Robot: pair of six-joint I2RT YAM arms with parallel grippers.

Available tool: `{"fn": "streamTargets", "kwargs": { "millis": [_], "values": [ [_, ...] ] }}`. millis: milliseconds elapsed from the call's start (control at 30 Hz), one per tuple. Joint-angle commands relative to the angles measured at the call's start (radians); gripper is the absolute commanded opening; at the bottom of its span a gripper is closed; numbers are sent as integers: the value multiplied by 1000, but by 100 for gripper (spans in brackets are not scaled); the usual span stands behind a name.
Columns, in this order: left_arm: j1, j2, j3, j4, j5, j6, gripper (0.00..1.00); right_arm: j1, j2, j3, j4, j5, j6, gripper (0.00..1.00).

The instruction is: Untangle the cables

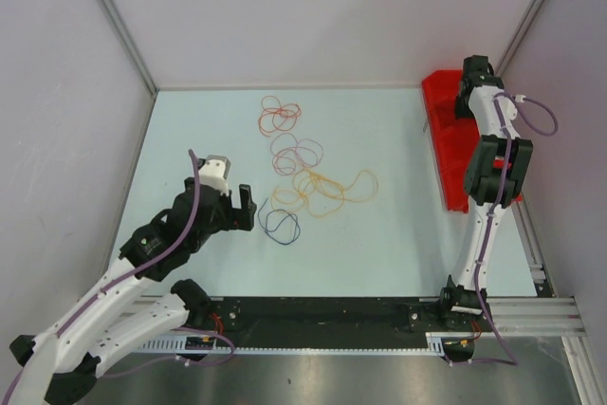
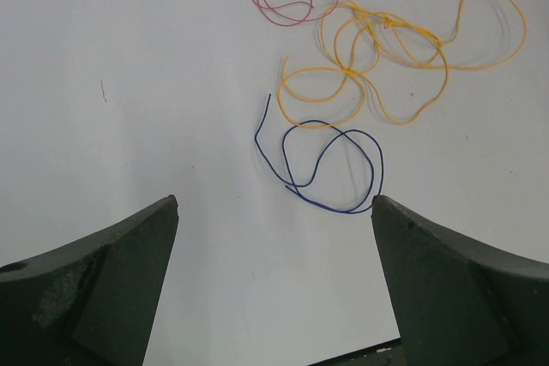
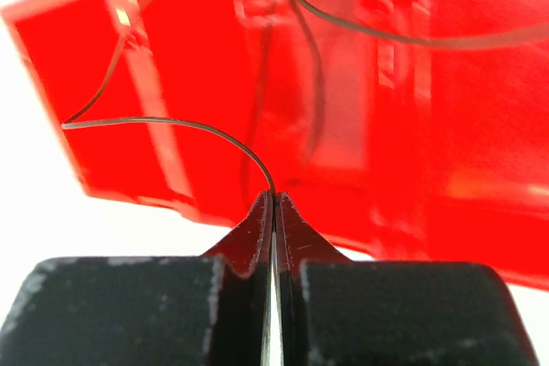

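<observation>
The pale worktop (image 1: 379, 234) carries a red bin (image 1: 446, 139) along its right edge, and every place below is given from that bin.

The right arm (image 1: 488, 196) rises on the near side of the bin and reaches over its far end. The left arm (image 1: 123, 282) stretches out well to the left of the bin, beyond the loose cables.

The right gripper (image 3: 273, 199) is pressed closed, with its jaws meeting tip to tip. It pinches a thin dark cable (image 3: 171, 123), which curls up and away directly in front of the bin's red walls. The left gripper (image 2: 274, 207) stands wide open and grips nothing, with its two dark fingers (image 2: 129, 280) spread apart above the bare worktop.

The other cables lie flat in curly loops on the worktop, left of the bin and apart from it.
- The orange-yellow cable (image 2: 390, 25) makes the widest tangle and lies nearest the bin.
- The pinkish-brown cable (image 2: 283, 21) lies just beyond it, touching or overlapping its far edge.
- The red cable (image 1: 280, 118) sits farther back still, level with the bin's far end.
- The dark blue cable (image 2: 294, 186) is the smallest coil, farthest from the bin on the near side. It overlaps the edge of the orange-yellow loops, right in front of the open left gripper.
</observation>
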Motion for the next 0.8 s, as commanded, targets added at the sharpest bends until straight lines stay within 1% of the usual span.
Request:
{"fn": "streamTargets", "kwargs": {
  "millis": [0,100,167,233,267,367,400,433,467,500,533,567,600,633,700,733,767],
  "values": [
    [6,8,-2,13,-13,-12,100,-36,106,115,33,13,24,0],
    [8,17,0,11,-17,-14,100,-54,149,163,59,27,-8,0],
    [8,24,0,8,-17,-14,100,-63,150,166,82,41,-60,0],
    [9,28,1,7,-20,-14,100,-71,123,153,142,39,-115,0],
    [11,30,1,8,-20,-14,100,-73,108,142,157,41,-150,0],
    [12,34,1,8,-20,-14,100,-71,14,64,228,83,-180,0],
    [13,34,1,7,-20,-14,100,-71,-44,-3,259,103,-219,0],
    [13,34,1,8,-20,-14,100,-70,-79,-36,286,128,-236,0],
    [14,33,1,8,-19,-14,100,-63,-107,-67,353,174,-261,0],
    [14,31,1,8,-19,-14,100,-60,-132,-129,393,191,-320,0],
    [14,28,1,8,-20,-14,100,-57,-180,-151,432,205,-356,0],
    [13,27,1,8,-20,-14,100,-53,-198,-173,505,220,-387,0],
    [13,25,1,8,-20,-14,100,-50,-216,-188,539,223,-458,0],
    [14,24,1,8,-22,-14,100,-47,-239,-208,573,228,-492,0],
    [14,22,1,7,-22,-14,100,-27,-267,-232,688,272,-569,0],
    [13,22,1,8,-22,-14,100,-17,-274,-254,728,298,-644,0],
    [13,21,1,8,-22,-16,100,-7,-293,-262,800,359,-686,0]
  ]
}}
